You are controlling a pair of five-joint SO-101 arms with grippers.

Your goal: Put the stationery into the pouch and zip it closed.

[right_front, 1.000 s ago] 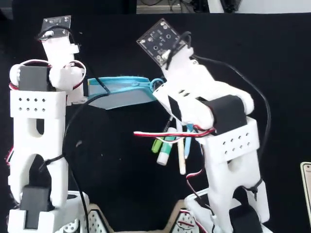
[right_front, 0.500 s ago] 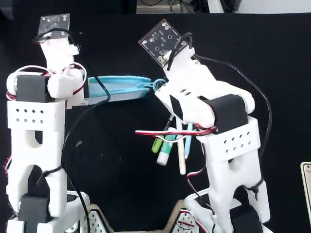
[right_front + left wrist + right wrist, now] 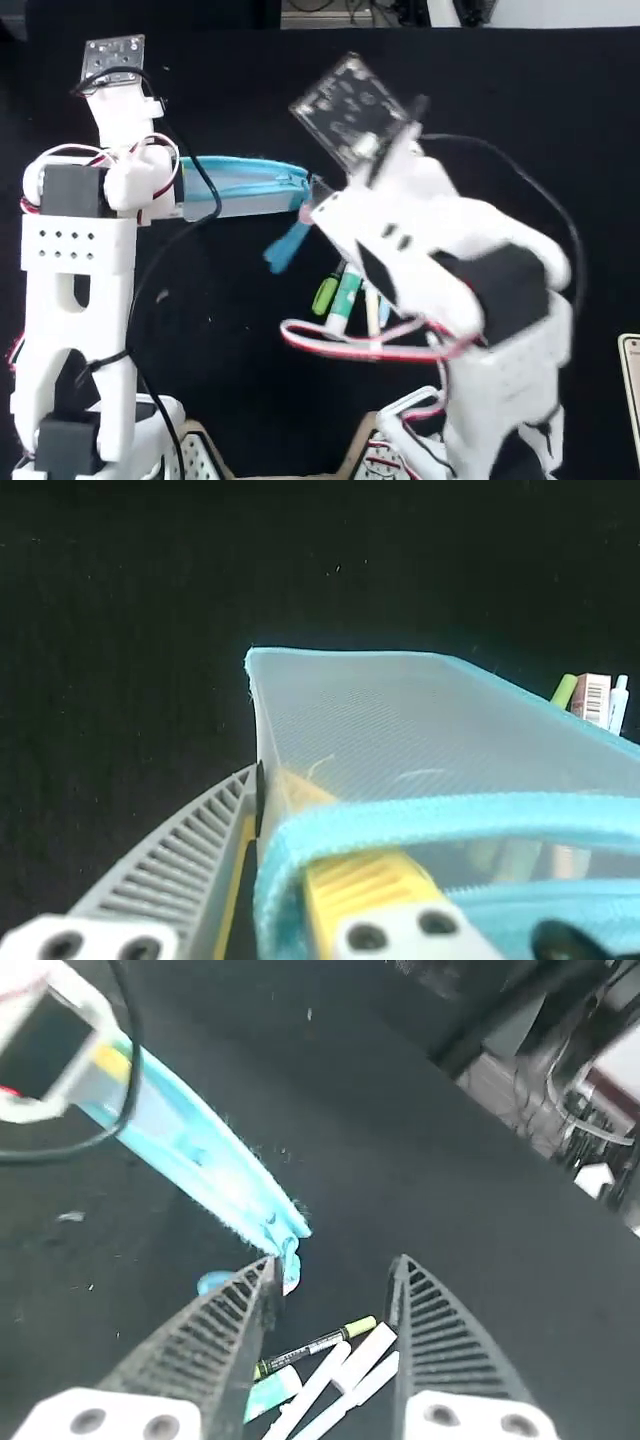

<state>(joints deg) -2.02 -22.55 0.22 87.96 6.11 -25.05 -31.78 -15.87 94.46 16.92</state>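
Left end effector (image 3: 268, 776) pinching pouch (image 3: 420, 730) | right end effector (image 3: 335, 1263) spread | pens (image 3: 343, 295) half-hidden

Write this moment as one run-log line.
left fingers: shut on pouch | right fingers: open beside zip end | pens: on table, outside pouch

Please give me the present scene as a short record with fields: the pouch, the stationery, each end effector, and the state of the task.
pouch: teal mesh, held at one end by the left end effector
left end effector: shut on the pouch
right end effector: open, close to the pouch's other end, above the stationery
stationery: markers and pens lying together on the black table, outside the pouch
task state: stationery not yet in the pouch; whether the zip is open or shut cannot be told
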